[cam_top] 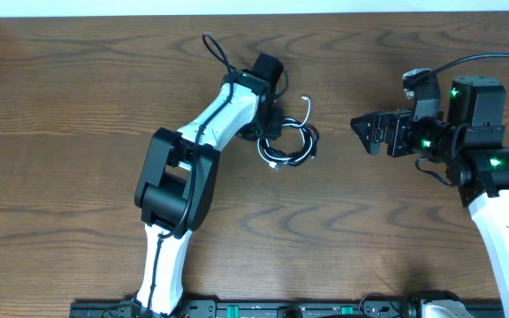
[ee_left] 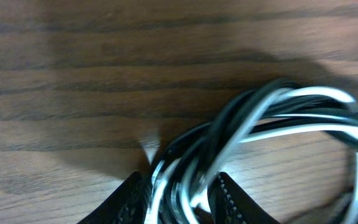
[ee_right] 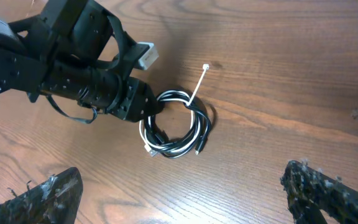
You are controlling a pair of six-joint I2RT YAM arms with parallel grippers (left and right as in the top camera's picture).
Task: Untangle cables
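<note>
The cables lie as one small coil of black and white strands twisted together on the wooden table. One white end sticks out toward the back. My left gripper is at the coil's left side, and in the left wrist view its fingers press on a bunch of black and white strands that fills the gap between them. My right gripper hovers to the right of the coil and apart from it. It stands wide open with nothing between its fingers.
The left arm's own thick black wire loops up behind its wrist. The table's far edge meets a white wall. A black rail runs along the front edge.
</note>
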